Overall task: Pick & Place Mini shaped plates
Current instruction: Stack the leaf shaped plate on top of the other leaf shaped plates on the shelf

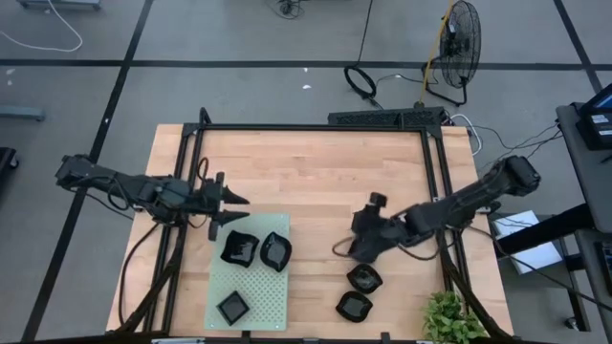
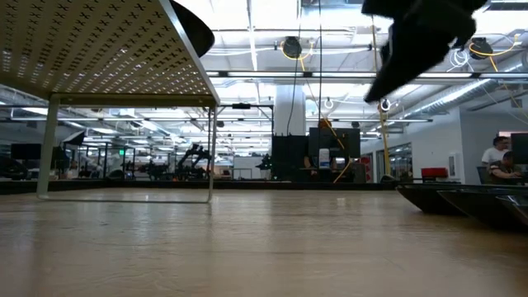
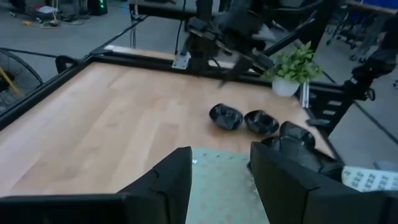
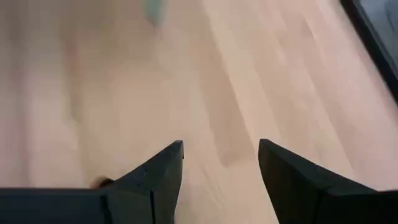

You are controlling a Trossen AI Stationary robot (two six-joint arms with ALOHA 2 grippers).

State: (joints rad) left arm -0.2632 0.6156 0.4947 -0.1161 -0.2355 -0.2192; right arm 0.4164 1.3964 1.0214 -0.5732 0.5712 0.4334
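Observation:
Three glossy black mini shaped plates sit on a pale green perforated mat (image 1: 251,287): two near its far edge (image 1: 239,248) (image 1: 275,250) and one near its front (image 1: 232,307). Three more plates (image 1: 364,278) (image 1: 354,306) rest on the bare wood to the right, also seen in the left wrist view (image 3: 225,116) (image 3: 261,122). My left gripper (image 1: 234,208) (image 3: 221,180) hovers open, nearly level, at the mat's far left corner. My right gripper (image 1: 356,250) (image 4: 221,168) is open, slanting down over bare wood just beyond the three loose plates.
A potted plant (image 1: 449,320) stands at the table's near right corner. A black metal frame (image 1: 316,127) borders the tabletop. In the low view the mat (image 2: 107,49) stands raised on thin legs. Bare wood lies between the mat and the loose plates.

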